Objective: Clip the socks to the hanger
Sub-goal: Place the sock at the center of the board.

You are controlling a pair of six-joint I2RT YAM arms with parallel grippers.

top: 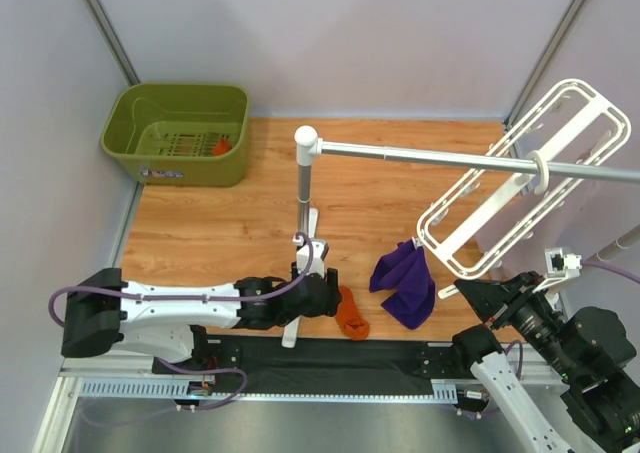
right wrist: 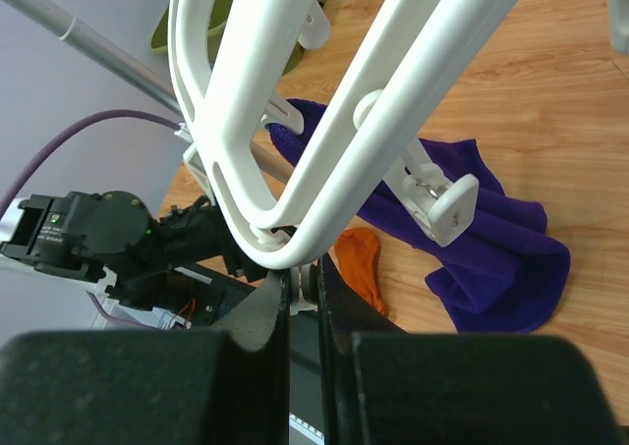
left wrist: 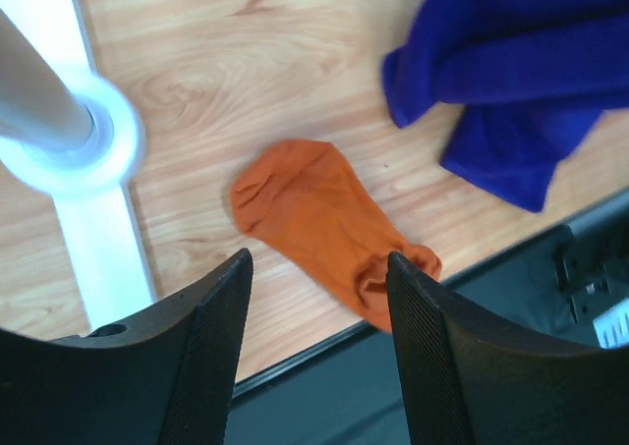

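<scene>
sock half hidden in basket

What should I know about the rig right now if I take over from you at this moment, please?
The left tool is open, above one sock lying on the table near the front edge.
The right tool appears shut on the hanger at its lower corner; the hanger hangs by its hook on the rail.
The other sock is in the green basket.
Done: no sock clipped yet.
Left: pick up and clip both socks.
</scene>
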